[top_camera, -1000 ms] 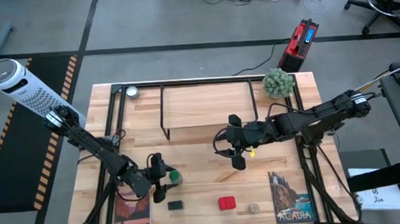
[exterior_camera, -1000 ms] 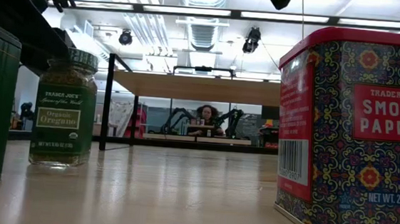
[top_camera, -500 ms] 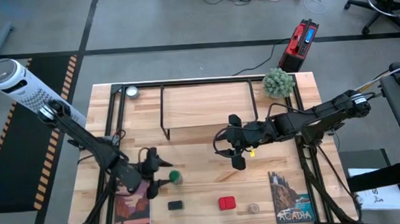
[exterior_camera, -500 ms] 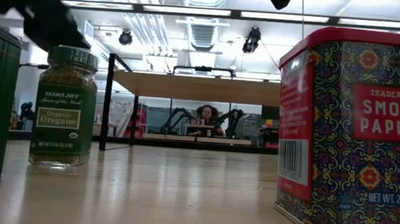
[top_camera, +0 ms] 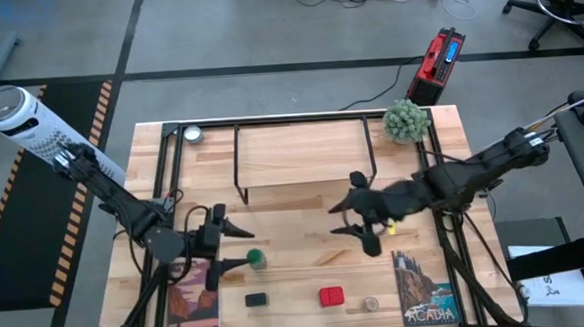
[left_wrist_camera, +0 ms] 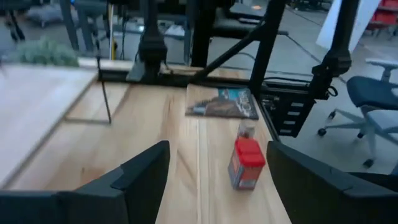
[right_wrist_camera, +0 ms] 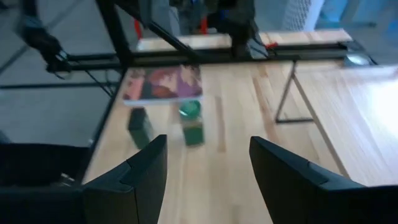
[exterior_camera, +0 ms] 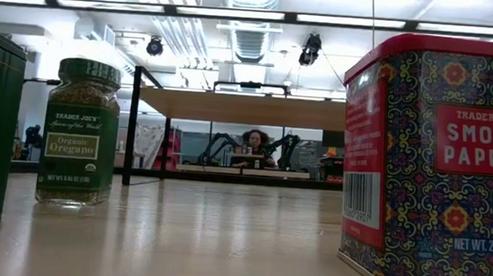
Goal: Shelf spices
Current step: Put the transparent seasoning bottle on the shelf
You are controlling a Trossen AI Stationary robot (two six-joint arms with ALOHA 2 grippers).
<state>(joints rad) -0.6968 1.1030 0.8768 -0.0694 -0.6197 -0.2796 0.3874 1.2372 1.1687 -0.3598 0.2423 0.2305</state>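
The green-capped bottle (top_camera: 255,258) stands on the table in front of the shelf, also seen in the low view (exterior_camera: 78,133) and the right wrist view (right_wrist_camera: 191,121). Along the near edge stand the dark square jar (top_camera: 256,300), the red tin (top_camera: 330,298) and the tiny beige jar (top_camera: 371,305). The shelf (top_camera: 301,143) stands at the far middle, its board bare. My left gripper (top_camera: 232,253) is open, left of the bottle and apart from it. My right gripper (top_camera: 347,219) is open above the table's middle.
A book (top_camera: 192,307) lies at the near left corner and another (top_camera: 424,289) at the near right. A small plant (top_camera: 407,120) and a round silver tin (top_camera: 192,135) sit at the far edge beside the shelf. Bare wood shows between the grippers.
My left gripper has risen beside the green-capped bottle, out of the low view, and turned, still open. The bottle stands where it was. My right gripper has shifted a little toward the right and near edges.
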